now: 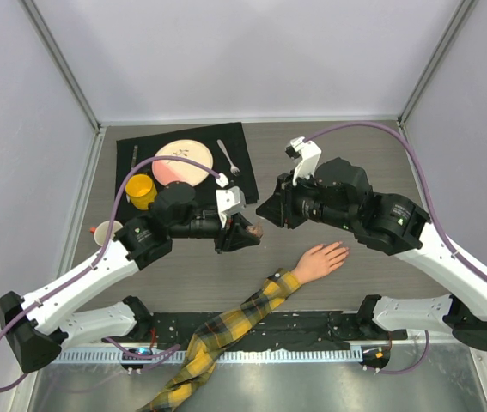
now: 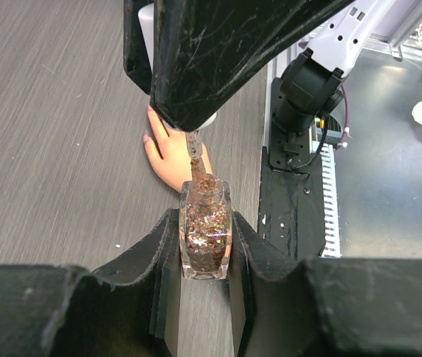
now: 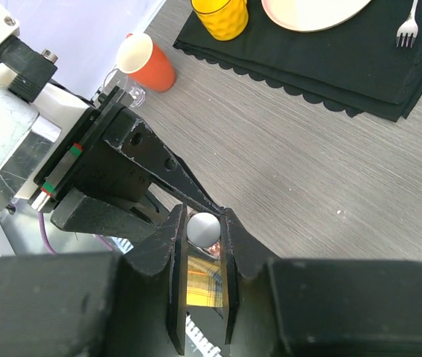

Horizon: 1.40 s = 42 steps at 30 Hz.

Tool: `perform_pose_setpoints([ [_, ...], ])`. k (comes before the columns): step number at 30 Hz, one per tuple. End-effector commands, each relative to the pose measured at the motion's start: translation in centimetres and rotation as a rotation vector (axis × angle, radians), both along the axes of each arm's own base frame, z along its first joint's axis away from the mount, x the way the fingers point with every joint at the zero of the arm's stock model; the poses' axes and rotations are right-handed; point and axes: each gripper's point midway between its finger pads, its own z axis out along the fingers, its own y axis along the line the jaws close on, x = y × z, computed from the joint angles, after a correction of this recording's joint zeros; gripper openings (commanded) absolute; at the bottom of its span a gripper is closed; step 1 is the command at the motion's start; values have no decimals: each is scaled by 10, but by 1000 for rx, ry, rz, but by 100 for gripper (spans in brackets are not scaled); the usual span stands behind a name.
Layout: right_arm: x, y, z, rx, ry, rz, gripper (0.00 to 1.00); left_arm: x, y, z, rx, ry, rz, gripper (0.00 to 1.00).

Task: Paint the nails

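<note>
My left gripper is shut on a small clear bottle of copper glitter polish and holds it upright above the table. My right gripper is shut on the bottle's round silver cap. The cap's brush stem hangs coated in glitter and reaches into the bottle's neck. In the top view both grippers meet at the table's middle, left and right. The pale mannequin hand lies flat to their right, on a yellow plaid sleeve. Its nails are pinkish.
A black placemat at the back left carries a plate, a fork and a yellow cup. A white-and-orange cup stands at the left edge. A black rail runs along the near edge.
</note>
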Motion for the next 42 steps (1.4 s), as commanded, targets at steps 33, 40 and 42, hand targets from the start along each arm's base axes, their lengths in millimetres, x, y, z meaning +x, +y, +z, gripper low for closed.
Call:
perform_pose_setpoints([
  [33,-9,19,-25,4,30,59,1,11,5,25,-75,-97,77,0],
  [40,-2,4,-20,4,-7,-12,1,9,6,25,-82,-99,73,0],
  [42,-1,3,-19,7,-11,-20,1,8,6,27,-86,-102,70,0],
])
